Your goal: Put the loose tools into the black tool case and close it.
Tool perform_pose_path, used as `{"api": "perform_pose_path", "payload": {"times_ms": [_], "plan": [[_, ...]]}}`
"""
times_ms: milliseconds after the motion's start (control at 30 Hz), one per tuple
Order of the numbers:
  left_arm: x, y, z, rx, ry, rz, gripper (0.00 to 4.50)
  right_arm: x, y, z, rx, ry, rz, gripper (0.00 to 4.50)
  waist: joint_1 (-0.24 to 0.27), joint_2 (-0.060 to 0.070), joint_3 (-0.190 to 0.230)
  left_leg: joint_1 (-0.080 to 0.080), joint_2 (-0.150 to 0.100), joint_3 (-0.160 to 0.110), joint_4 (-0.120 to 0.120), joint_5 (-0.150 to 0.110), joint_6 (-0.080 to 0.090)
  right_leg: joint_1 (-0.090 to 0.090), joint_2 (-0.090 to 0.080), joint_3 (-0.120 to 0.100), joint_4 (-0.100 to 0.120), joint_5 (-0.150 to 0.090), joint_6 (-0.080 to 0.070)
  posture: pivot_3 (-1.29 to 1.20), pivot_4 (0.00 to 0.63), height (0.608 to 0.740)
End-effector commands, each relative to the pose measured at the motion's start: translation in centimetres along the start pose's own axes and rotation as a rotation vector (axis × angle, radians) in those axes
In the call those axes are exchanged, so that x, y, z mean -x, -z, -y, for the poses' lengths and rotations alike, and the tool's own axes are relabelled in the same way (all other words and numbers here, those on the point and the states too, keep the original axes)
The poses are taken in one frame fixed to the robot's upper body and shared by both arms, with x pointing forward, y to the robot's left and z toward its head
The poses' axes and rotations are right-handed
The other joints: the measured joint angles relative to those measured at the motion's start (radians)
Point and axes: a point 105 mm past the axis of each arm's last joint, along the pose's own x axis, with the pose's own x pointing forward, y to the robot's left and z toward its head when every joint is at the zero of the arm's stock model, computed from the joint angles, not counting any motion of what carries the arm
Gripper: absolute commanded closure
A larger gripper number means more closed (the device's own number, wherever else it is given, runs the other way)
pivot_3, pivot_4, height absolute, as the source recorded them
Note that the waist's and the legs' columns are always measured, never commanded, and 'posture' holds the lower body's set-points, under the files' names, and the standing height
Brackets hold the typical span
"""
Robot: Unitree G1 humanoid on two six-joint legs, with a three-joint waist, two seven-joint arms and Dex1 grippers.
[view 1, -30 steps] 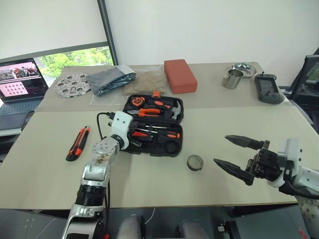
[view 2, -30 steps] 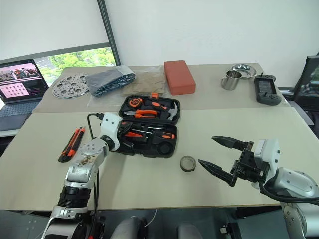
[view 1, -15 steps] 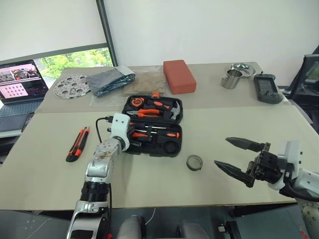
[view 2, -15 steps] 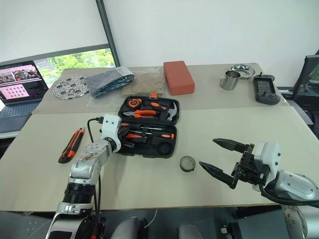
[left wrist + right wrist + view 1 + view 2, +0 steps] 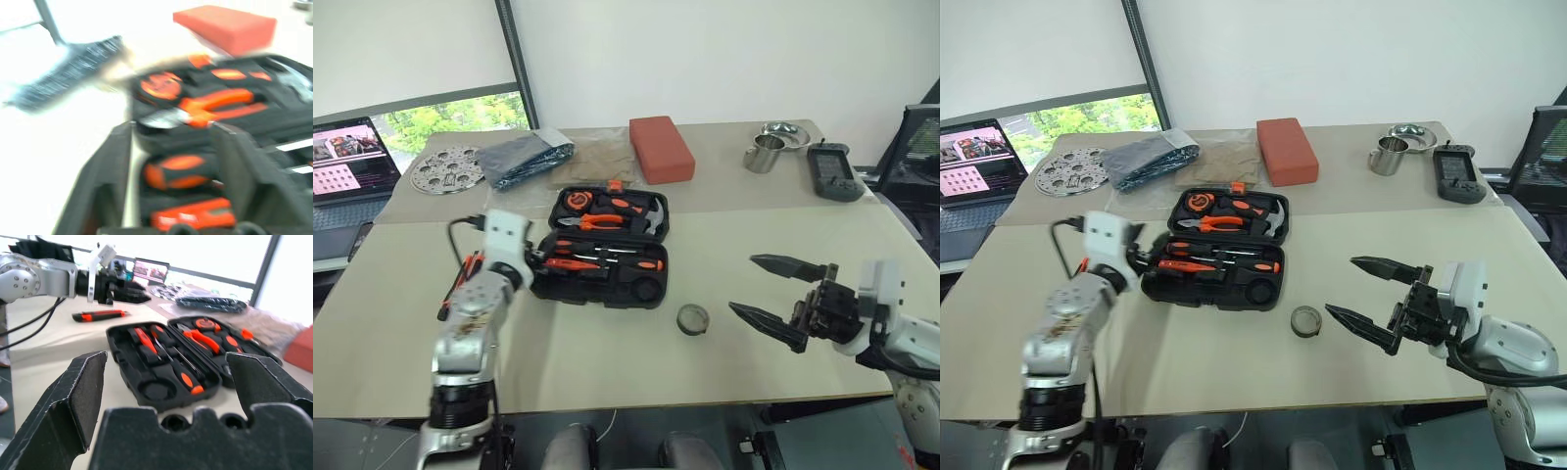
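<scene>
Left eye view shows the matte beige table (image 5: 636, 362) bearing, at centre, the black moulded-plastic tool case (image 5: 599, 250) lying open with orange-handled screwdrivers slotted inside, the left gripper (image 5: 128, 294) spread at its nine o'clock, the right gripper (image 5: 771, 297) spread at four o'clock beside the grey ring-shaped roll (image 5: 692, 318).

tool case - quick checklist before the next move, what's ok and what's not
1. Black tool case lid open flat: ok.
2. Round slot for the roll free: ok.
3. Grey roll in the case: not ok, it lies on the table.
4. Utility knife in the case: not ok, it lies on the table left of the case.
5. Right gripper open and empty: ok.
6. Left gripper empty: ok; open or shut: cannot tell.
</scene>
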Motion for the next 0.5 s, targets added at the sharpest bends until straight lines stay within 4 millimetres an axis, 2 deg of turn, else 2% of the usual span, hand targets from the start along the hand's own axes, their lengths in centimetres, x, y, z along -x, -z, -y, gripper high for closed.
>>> {"api": "perform_pose_path", "payload": {"times_ms": [33, 100, 167, 333, 500], "plan": [[1.7, -0.3, -4.4, -0.020, -0.107, 0.011, 0.09, -0.8, -1.4, -0.3, -0.009, -0.061, 0.077, 0.00, 0.002, 0.000, 0.000, 0.000, 0.000, 0.000, 0.000, 0.000, 0.000, 0.000, 0.000, 0.000, 0.000, 0.000, 0.000, 0.00, 0.150, 0.740], [2.9, 1.0, -6.9, -0.027, -0.188, -0.045, 0.09, -1.3, -1.8, -0.4, -0.023, -0.097, 0.096, 0.00, 0.003, -0.001, 0.001, 0.000, 0.000, 0.000, 0.000, 0.000, 0.000, 0.000, 0.000, -0.001, 0.000, 0.000, 0.000, 0.00, 0.150, 0.740], [3.6, 2.5, -7.8, -0.011, -0.221, -0.102, 0.09, -1.7, -1.9, -0.5, -0.032, -0.121, 0.104, 0.00, 0.003, -0.001, 0.001, 0.000, 0.001, 0.000, -0.001, 0.000, 0.000, 0.000, -0.001, -0.001, -0.001, 0.000, 0.000, 0.00, 0.150, 0.740], [4.7, 5.9, -7.8, 0.055, -0.248, -0.199, 0.09, -2.2, -2.0, -0.5, -0.029, -0.151, 0.095, 0.00, 0.013, -0.001, 0.001, -0.001, 0.000, 0.000, -0.001, -0.001, 0.002, 0.000, -0.004, -0.002, -0.002, 0.000, 0.000, 0.00, 0.150, 0.740], [4.7, 6.9, -7.9, 0.076, -0.262, -0.206, 0.09, -2.4, -1.9, -0.5, -0.031, -0.157, 0.089, 0.00, 0.011, -0.002, 0.001, -0.001, 0.000, 0.000, -0.003, -0.001, 0.002, 0.000, -0.004, -0.002, -0.002, 0.000, 0.000, 0.00, 0.150, 0.740]]}}
